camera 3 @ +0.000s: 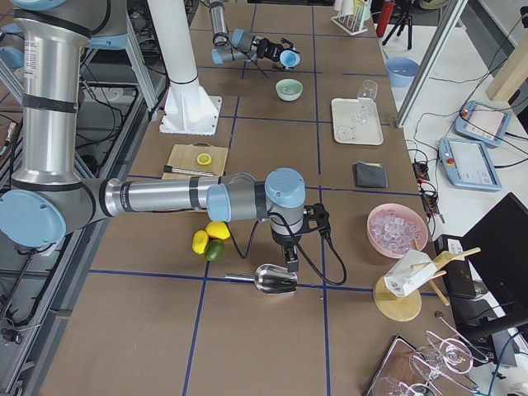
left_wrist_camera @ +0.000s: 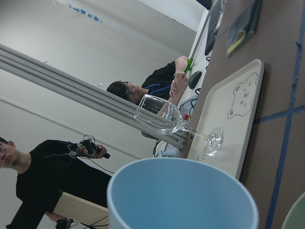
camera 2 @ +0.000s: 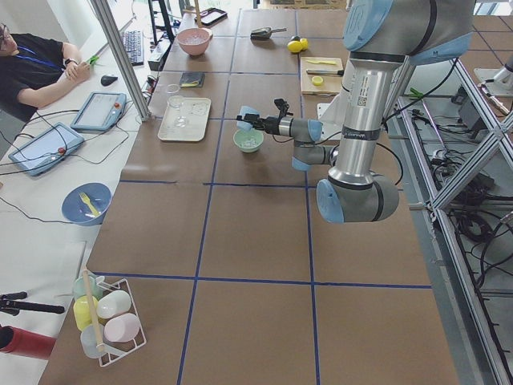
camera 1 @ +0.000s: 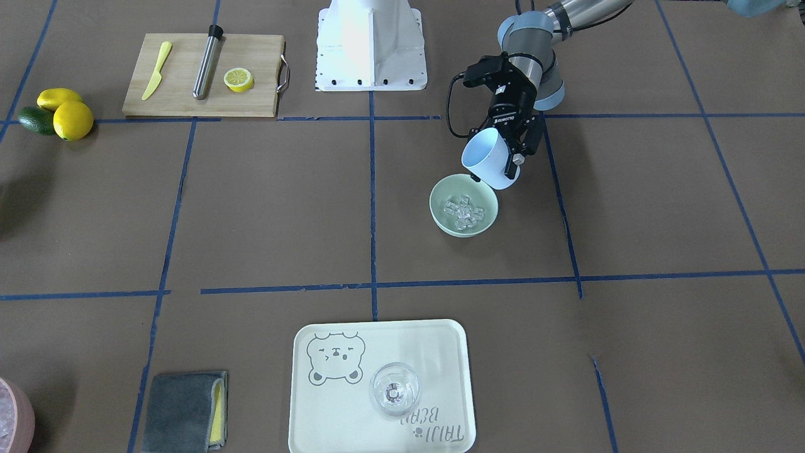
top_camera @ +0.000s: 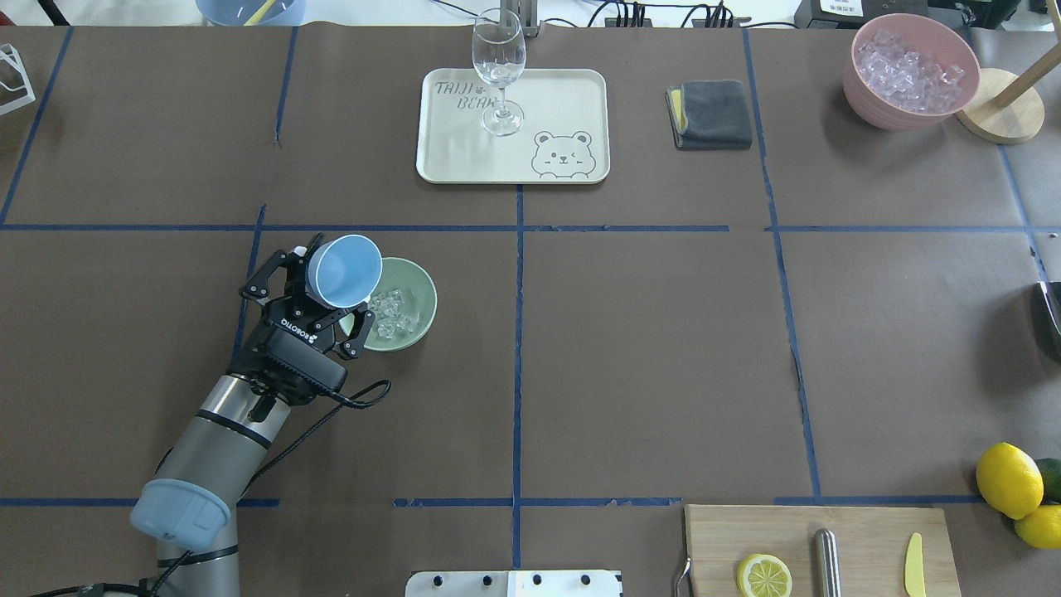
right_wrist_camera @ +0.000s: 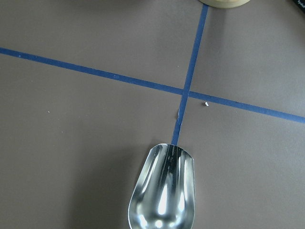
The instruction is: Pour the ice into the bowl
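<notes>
My left gripper (top_camera: 328,290) is shut on a light blue cup (top_camera: 344,269) and holds it tilted, mouth toward the right, just above the left rim of the mint-green bowl (top_camera: 420,317). The ice (top_camera: 390,311), several small clear cubes, lies inside the bowl (camera 1: 440,204), and it shows in the front view (camera 1: 464,212) too. The cup's inside (left_wrist_camera: 183,195) looks empty in the left wrist view. My right gripper (camera 3: 290,261) hangs over a metal scoop (right_wrist_camera: 164,191) on the table; I cannot tell whether it is open or shut.
A cream tray (top_camera: 464,157) with a wine glass (top_camera: 499,75) stands beyond the bowl. A grey cloth (top_camera: 710,114) and a pink container of ice (top_camera: 908,70) are at the far right. A cutting board (top_camera: 862,531) with a lemon slice and lemons (top_camera: 1007,481) are at the near right.
</notes>
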Robot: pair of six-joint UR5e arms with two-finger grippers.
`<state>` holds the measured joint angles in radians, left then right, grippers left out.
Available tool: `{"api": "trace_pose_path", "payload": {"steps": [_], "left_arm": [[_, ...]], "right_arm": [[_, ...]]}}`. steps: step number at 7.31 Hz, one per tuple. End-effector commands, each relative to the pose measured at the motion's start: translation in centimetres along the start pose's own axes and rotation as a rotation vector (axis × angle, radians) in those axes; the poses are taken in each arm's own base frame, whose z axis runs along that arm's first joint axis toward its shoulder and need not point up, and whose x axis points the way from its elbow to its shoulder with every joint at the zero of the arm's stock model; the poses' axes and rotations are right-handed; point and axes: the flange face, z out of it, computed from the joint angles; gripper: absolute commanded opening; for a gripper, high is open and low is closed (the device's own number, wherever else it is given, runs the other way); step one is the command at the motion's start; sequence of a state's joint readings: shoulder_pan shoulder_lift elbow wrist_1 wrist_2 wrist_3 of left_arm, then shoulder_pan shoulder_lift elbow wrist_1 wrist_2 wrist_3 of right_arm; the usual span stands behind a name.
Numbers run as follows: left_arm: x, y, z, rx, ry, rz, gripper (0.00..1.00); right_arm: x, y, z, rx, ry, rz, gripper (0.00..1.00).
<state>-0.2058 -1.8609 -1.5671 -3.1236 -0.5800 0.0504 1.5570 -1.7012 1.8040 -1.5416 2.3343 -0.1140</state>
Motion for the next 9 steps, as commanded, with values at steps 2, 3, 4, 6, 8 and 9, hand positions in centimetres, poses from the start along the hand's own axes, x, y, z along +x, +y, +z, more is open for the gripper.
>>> {"api": "trace_pose_path", "payload": {"steps": [2, 3, 4, 6, 8, 9], "left_arm": [[0.7, -2.8, -0.5, 0.028, 0.023, -0.572, 0.00], [0.3, -2.6, -0.4, 0.027, 0.017, -0.629, 0.00], [0.0, -2.2, -0.5, 0.022, 0.015, -0.678, 0.00], [-1.3, -0.7, -0.6, 0.009, 0.000, -0.716, 0.00], [-6.3, 3.6, -0.9, -0.021, -0.062, -0.629, 0.00], [-9.7, 6.2, -1.5, -0.044, -0.101, -0.587, 0.00]], "right_arm": [[-0.1, 0.0, -0.1, 0.002, 0.000, -0.002, 1.00], [-0.1, 0.0, -0.1, 0.002, 0.000, -0.002, 1.00], [-0.1, 0.0, -0.1, 0.002, 0.000, -0.002, 1.00], [-0.1, 0.0, -0.1, 0.002, 0.000, -0.005, 1.00], [-0.1, 0.0, -0.1, 0.002, 0.000, -0.005, 1.00], [-0.1, 0.0, -0.1, 0.002, 0.000, -0.005, 1.00]]}}
